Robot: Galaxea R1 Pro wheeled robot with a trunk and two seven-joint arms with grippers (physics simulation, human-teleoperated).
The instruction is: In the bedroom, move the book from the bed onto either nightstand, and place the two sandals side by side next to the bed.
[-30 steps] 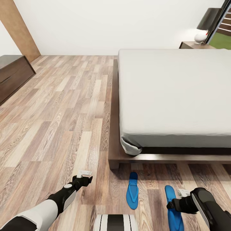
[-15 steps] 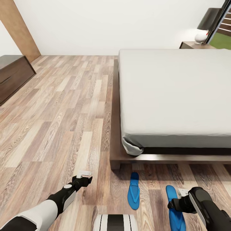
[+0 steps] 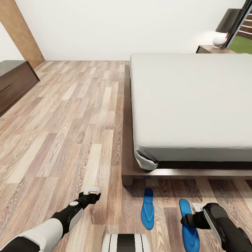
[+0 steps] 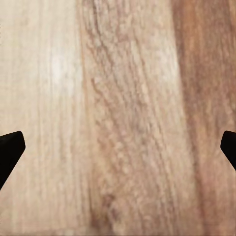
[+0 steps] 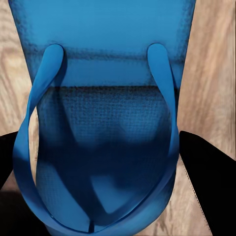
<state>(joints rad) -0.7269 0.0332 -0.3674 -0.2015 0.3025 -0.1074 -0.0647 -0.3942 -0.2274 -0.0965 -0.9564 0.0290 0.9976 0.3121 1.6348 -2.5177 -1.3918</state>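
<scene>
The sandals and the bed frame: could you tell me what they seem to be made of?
The sandals look like matte blue foam or rubber: the right wrist view shows a fine pebbled sole and smooth moulded straps. The bed frame looks like dark-stained wood with a low sheen, though grain is hard to tell.

Even, bright, diffuse light fills the rendered bedroom, with a white lamp glowing at the far wall. Soft dark shadow pools beneath the bed frame onto the plank floor. Wide-angle stretch bends the head view's edges. Both wrist views are soft and blurred; one sandal carries a deep shadow across its sole.
</scene>
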